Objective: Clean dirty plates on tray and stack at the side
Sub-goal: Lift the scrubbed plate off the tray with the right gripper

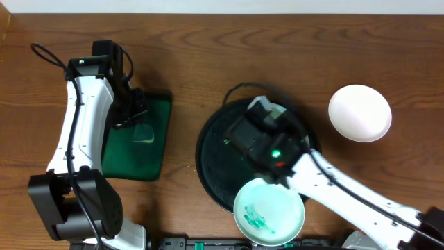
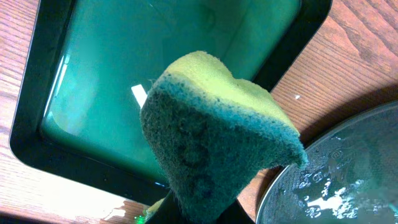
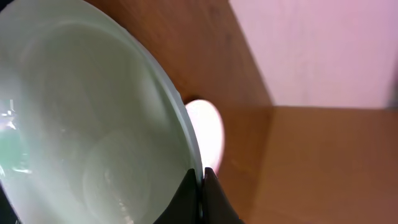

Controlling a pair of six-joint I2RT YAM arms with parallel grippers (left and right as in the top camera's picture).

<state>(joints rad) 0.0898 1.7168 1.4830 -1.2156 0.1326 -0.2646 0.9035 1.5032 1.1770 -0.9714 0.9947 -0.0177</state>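
Both pincers closed: left pincer [image 1: 132,114] clamps a sponge [image 2: 214,149] over the green tray [image 2: 93,81]; right pincer [image 3: 202,185] nips a plate [image 3: 93,118] by its rim.

The counter [image 1: 187,55] was brown with wood grain, the tray [image 1: 211,160] black. The near plate [image 1: 269,212] was pale mint with teal-green smears, the far plate [image 1: 359,112] white, the held plate [image 3: 93,124] pale mint. The sponge [image 2: 211,143] was yellow and dark green, the small tray [image 1: 132,149] green.

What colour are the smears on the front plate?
Teal-green on the front plate; clearest overhead.
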